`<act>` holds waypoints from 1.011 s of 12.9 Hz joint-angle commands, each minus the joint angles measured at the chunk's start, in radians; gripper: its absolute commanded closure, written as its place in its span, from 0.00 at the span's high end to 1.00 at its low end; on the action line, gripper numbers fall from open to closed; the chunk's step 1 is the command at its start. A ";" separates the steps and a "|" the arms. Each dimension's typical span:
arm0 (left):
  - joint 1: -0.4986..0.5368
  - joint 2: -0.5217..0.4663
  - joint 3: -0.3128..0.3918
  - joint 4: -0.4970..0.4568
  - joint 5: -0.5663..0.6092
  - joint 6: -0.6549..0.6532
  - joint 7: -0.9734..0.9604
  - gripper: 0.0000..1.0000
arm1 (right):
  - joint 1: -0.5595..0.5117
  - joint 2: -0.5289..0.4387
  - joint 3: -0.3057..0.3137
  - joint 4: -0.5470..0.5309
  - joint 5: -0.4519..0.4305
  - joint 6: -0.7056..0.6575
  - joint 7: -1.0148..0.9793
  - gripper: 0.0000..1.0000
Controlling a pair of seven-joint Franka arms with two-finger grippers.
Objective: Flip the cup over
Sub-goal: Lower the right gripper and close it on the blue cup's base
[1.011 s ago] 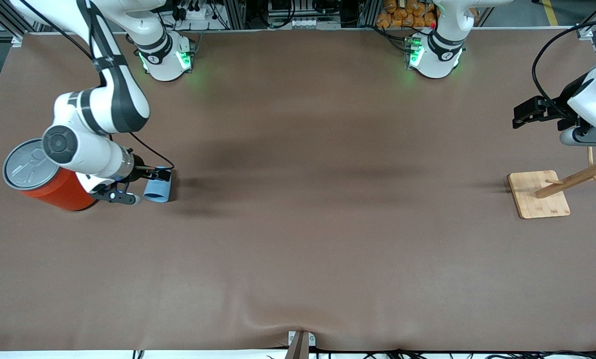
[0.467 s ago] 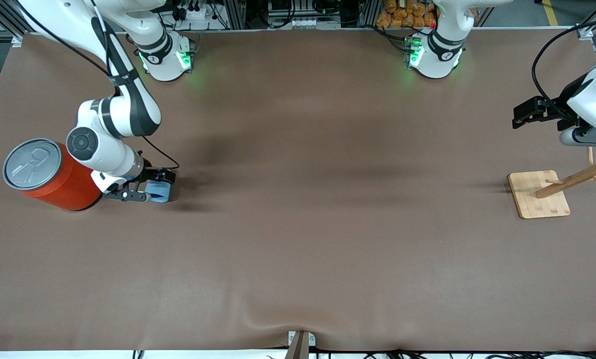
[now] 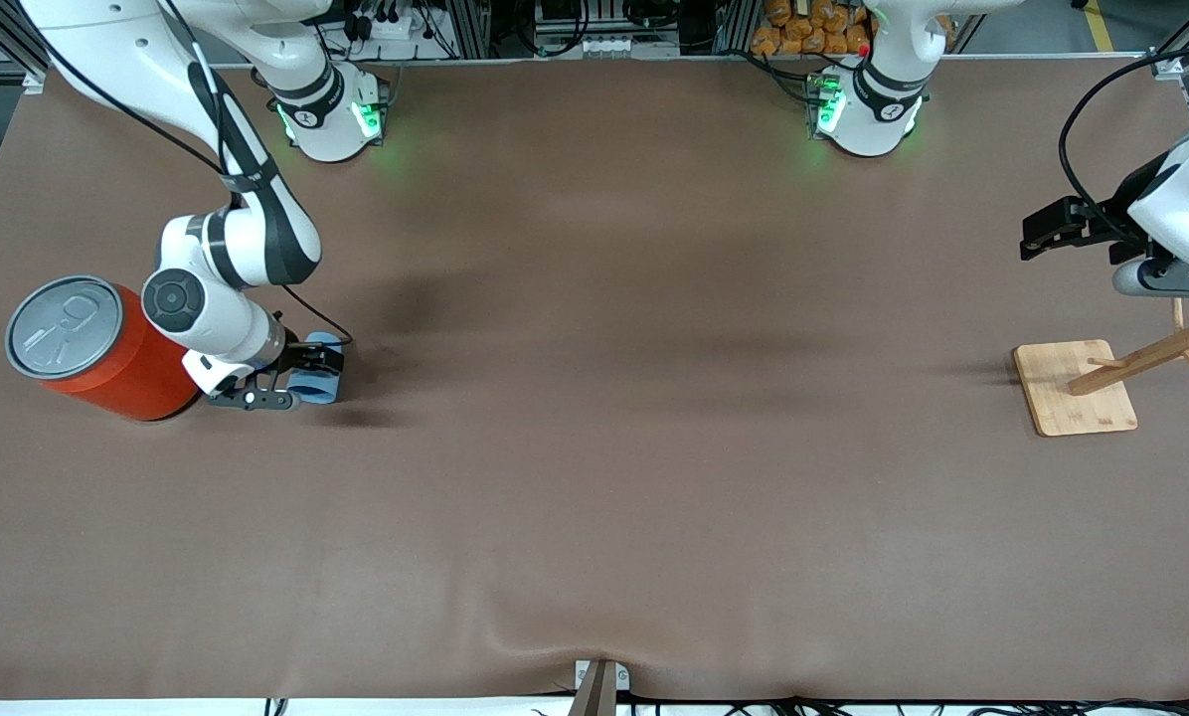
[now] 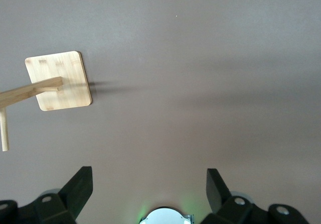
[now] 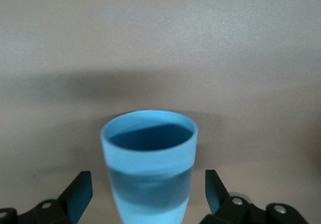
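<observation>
I have the right gripper (image 3: pixel 301 373) low above the table at the right arm's end of the table, jaws spread wide with one finger (image 5: pixel 80 191) on each side of the cup (image 3: pixel 316 383). In the right wrist view the light blue cup (image 5: pixel 149 169) sits between the two fingers with a gap on both sides, so nothing is clamped; I read this as straddling, not grasping. The cup's open mouth faces toward the wrist camera and shows a darker blue inside. From the front view I cannot tell for certain whether the cup lies on its side or stands; it rests on the brown table cover (image 3: pixel 594 447).

Just beside the gripper, further toward the right arm's end of the table, stands the large orange-red can (image 3: pixel 107 363) with a grey pull-tab lid (image 3: pixel 63 326). The right arm's wrist partly overlaps the can in the front view.

The left gripper (image 3: pixel 1047 227) waits in the air at the left arm's end of the table, over bare cover near the wooden rack. Its fingers (image 4: pixel 77 189) stand apart and hold nothing. The wooden rack (image 3: pixel 1141 363) has a square bamboo base (image 3: pixel 1072 390) resting flat on the table and a slanted post with pegs; the left wrist view shows the same base (image 4: pixel 59 81) below the gripper.
</observation>
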 commanded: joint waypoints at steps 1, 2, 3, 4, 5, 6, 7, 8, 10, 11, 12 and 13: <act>0.007 0.003 -0.001 0.010 -0.005 0.003 -0.009 1.00 | -0.019 0.031 0.009 -0.013 -0.040 0.061 -0.004 1.00; 0.006 0.006 -0.001 0.011 -0.005 0.004 -0.009 1.00 | -0.017 0.045 0.009 -0.012 -0.038 0.071 -0.004 1.00; 0.006 0.006 -0.001 0.010 -0.005 0.005 -0.009 1.00 | -0.017 0.049 0.009 -0.012 -0.040 0.084 -0.004 1.00; 0.006 0.006 -0.001 0.010 -0.005 0.005 -0.009 1.00 | -0.017 0.052 0.010 -0.012 -0.038 0.085 -0.005 0.72; 0.004 0.008 -0.002 0.010 -0.005 0.005 -0.009 1.00 | -0.017 0.051 0.010 -0.012 -0.038 0.077 -0.011 0.24; 0.004 0.008 -0.001 0.011 -0.005 0.005 -0.009 1.00 | -0.016 0.046 0.012 -0.008 -0.038 0.063 -0.017 0.00; 0.004 0.008 -0.001 0.010 -0.003 0.005 -0.009 1.00 | -0.016 0.037 0.015 0.004 -0.038 0.019 -0.039 0.00; 0.004 0.008 -0.002 0.010 -0.003 0.005 -0.009 1.00 | -0.017 0.022 0.016 0.039 -0.029 -0.068 -0.066 0.00; 0.001 0.008 -0.002 0.008 -0.003 0.005 -0.009 1.00 | -0.017 -0.013 0.039 0.114 -0.025 -0.237 -0.080 0.00; 0.002 0.008 -0.002 0.008 -0.003 0.005 -0.009 1.00 | -0.017 -0.023 0.061 0.155 -0.015 -0.306 -0.080 0.00; 0.001 0.008 -0.002 0.010 -0.003 0.005 -0.009 1.00 | -0.017 -0.024 0.081 0.195 0.009 -0.364 -0.082 0.00; 0.001 0.008 -0.002 0.010 -0.003 0.005 -0.009 1.00 | -0.017 -0.024 0.104 0.238 0.037 -0.417 -0.103 0.00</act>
